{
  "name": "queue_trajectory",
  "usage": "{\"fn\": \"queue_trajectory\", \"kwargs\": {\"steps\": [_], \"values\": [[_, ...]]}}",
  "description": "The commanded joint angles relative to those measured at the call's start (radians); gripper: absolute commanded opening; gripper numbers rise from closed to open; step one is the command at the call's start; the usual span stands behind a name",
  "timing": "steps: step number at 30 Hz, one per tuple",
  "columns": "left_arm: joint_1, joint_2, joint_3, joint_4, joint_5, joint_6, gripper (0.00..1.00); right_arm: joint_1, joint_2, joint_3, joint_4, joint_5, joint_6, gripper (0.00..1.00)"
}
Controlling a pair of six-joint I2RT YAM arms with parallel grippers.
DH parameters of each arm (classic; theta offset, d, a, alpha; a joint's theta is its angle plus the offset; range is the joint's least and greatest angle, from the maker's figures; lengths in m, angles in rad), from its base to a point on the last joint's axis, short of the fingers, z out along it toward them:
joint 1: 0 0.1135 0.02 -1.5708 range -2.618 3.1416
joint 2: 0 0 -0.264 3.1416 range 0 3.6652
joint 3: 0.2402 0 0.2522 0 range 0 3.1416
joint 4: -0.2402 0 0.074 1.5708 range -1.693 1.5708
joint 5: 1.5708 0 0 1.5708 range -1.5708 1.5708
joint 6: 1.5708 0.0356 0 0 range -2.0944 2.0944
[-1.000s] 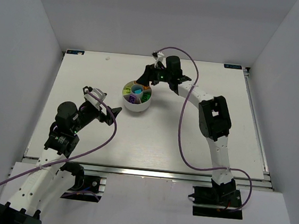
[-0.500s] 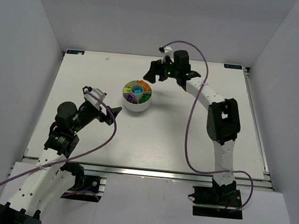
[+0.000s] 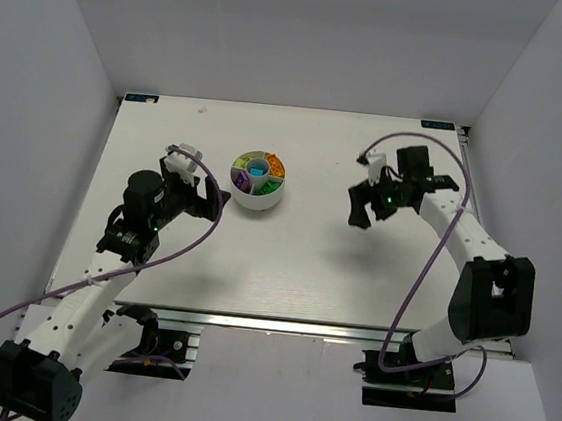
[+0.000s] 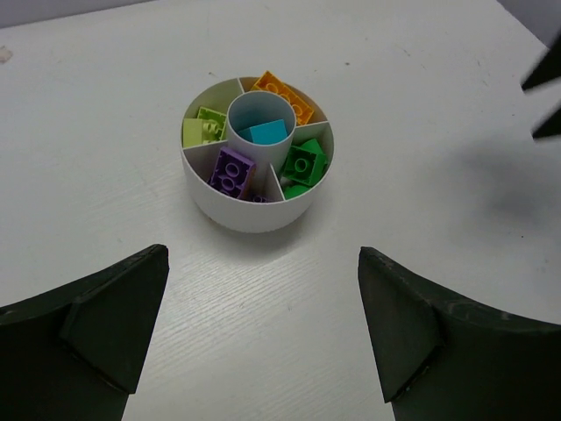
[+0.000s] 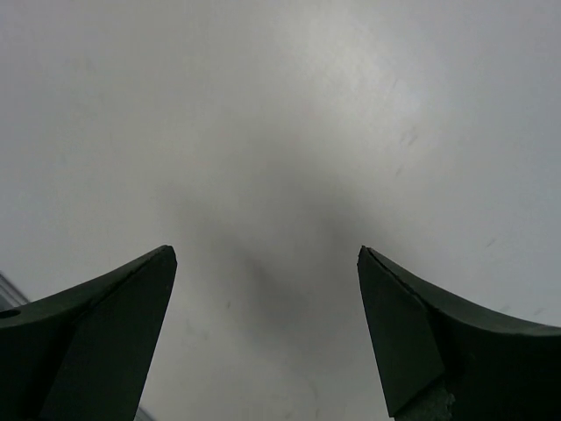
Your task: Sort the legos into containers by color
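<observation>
On the white bench [image 3: 296,262], toward the far middle, stands the round white divided dish [image 3: 255,201] with the legos sorted inside it. The left wrist view shows the dish [image 4: 250,212] upright and its sections clearly. An orange brick [image 4: 285,95] lies in the far wedge, a lime brick [image 4: 204,130] in the left wedge, and a purple brick [image 4: 231,169] in the near-left wedge. A bright green brick [image 4: 305,161] sits in the right wedge, and a second green piece lies just nearer, partly hidden by the wall. A cyan brick [image 4: 266,132] rests in the small central well [image 4: 254,107].

The left claw [image 3: 214,201] hangs just left of the dish, near it but not touching, and points toward it. Its jaws are spread wide and grasp nothing. In its own camera the left claw [image 4: 260,263] frames the dish, whose near wall lies a little beyond the dark fingers [image 4: 114,316].

The right claw [image 3: 358,209] hovers over bare bench to the right of the dish, well apart from it. Its jaws are likewise parted and released. Its wrist camera shows the right claw [image 5: 266,254] above plain bench surface, with a soft shadow between its two fingers [image 5: 105,324].
</observation>
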Motion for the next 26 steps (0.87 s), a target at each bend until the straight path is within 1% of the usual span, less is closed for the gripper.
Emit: {"fn": "queue_trajectory", "kwargs": {"steps": [1, 2, 6, 8, 10, 12, 16, 17, 18, 21, 24, 26], "values": [[-0.004, 0.002, 0.046, -0.042, -0.052, -0.042, 0.98, -0.015, -0.121, -0.166, -0.117, 0.081, -0.154, 0.89], [-0.004, 0.002, 0.050, -0.048, -0.054, -0.044, 0.98, -0.015, -0.189, -0.218, -0.126, 0.118, -0.160, 0.89], [-0.004, -0.024, 0.038, -0.028, -0.026, -0.048, 0.98, -0.017, -0.342, -0.287, -0.127, 0.210, -0.127, 0.89], [-0.004, -0.031, 0.032, -0.020, -0.022, -0.050, 0.98, -0.019, -0.419, -0.305, -0.121, 0.221, -0.070, 0.89], [-0.013, -0.031, 0.028, -0.020, -0.017, -0.044, 0.98, -0.025, -0.462, -0.341, -0.106, 0.206, -0.029, 0.89], [-0.013, -0.033, 0.031, -0.023, -0.005, -0.038, 0.98, -0.045, -0.534, -0.376, -0.082, 0.195, 0.005, 0.89], [-0.035, -0.064, 0.001, 0.004, 0.018, -0.007, 0.98, -0.080, -0.701, -0.504, 0.024, 0.299, 0.050, 0.89], [-0.046, -0.071, -0.006, 0.015, 0.017, -0.004, 0.98, -0.083, -0.727, -0.522, 0.043, 0.320, 0.062, 0.89], [-0.046, -0.076, -0.014, 0.020, 0.018, 0.001, 0.98, -0.086, -0.747, -0.535, 0.058, 0.322, 0.104, 0.89], [-0.069, -0.088, -0.034, 0.024, 0.017, 0.014, 0.98, -0.103, -0.778, -0.551, 0.075, 0.324, 0.164, 0.89], [-0.078, -0.106, -0.051, 0.011, 0.020, 0.028, 0.98, -0.120, -0.807, -0.574, 0.110, 0.316, 0.168, 0.89], [-0.087, -0.140, -0.072, 0.004, 0.018, 0.036, 0.98, -0.132, -0.850, -0.601, 0.148, 0.337, 0.186, 0.90]]}}
